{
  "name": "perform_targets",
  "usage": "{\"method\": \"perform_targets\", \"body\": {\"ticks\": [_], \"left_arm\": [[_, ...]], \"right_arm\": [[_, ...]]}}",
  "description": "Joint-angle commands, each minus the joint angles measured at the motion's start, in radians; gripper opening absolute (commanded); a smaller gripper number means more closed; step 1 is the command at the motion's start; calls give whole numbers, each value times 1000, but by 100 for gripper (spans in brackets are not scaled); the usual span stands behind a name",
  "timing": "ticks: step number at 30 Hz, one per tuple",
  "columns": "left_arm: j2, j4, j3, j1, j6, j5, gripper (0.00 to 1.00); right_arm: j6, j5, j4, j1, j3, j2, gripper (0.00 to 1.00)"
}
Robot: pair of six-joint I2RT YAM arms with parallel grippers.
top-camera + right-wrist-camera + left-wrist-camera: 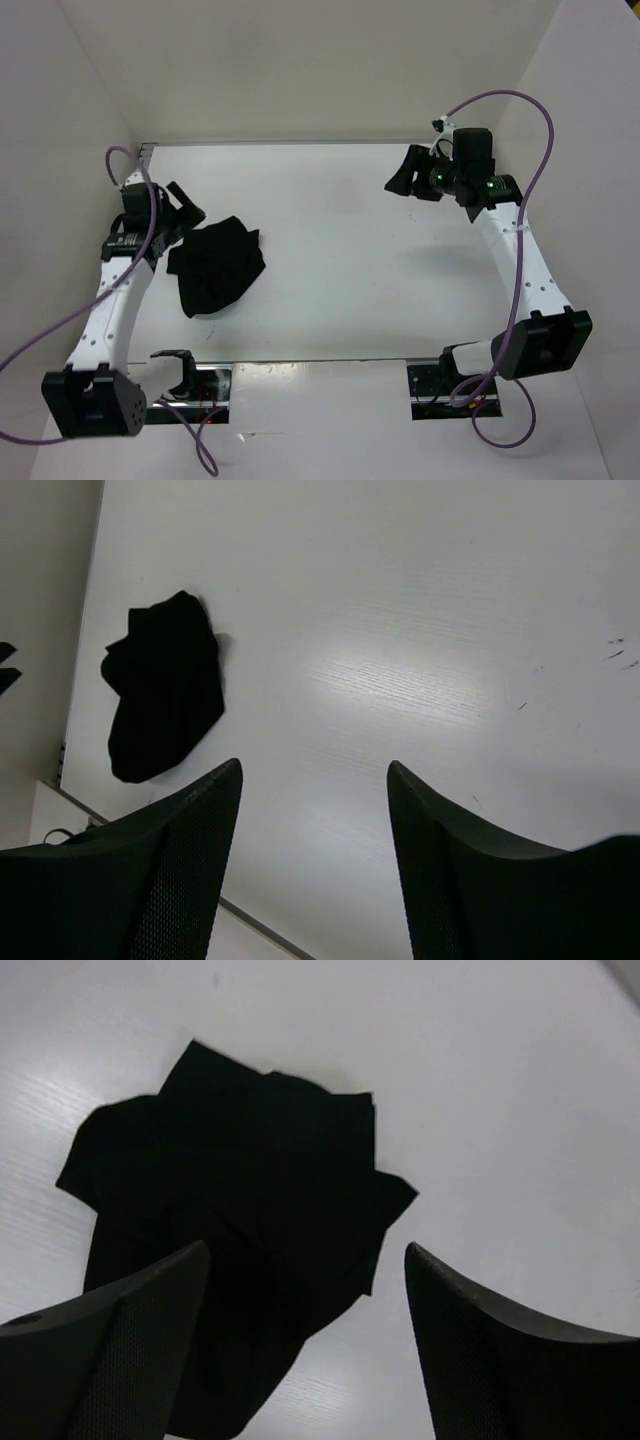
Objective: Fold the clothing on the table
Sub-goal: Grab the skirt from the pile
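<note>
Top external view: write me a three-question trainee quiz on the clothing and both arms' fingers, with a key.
1. True or false: the clothing lies folded in a neat rectangle on the table.
2. Fill in the missing word: the right arm's fingers stand ___ above bare table and hold nothing.
3. Which is closest to the clothing?
A. the left arm's fingers
B. the right arm's fingers
C. both are equally close

Key
1. False: it is a crumpled heap with an uneven outline.
2. open
3. A: they sit just beside the heap, while the right arm's fingers are far across the table.
</note>
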Motion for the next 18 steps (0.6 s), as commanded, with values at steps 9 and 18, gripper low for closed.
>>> {"method": "perform_targets", "body": {"ticks": [9, 18], "left_arm": [[396, -71, 13, -32, 70, 99, 51], [542, -49, 22, -52, 61, 44, 58]], "right_arm": [[-4, 26, 25, -6, -77, -99, 65], [5, 36, 15, -16, -77, -99, 65]]}}
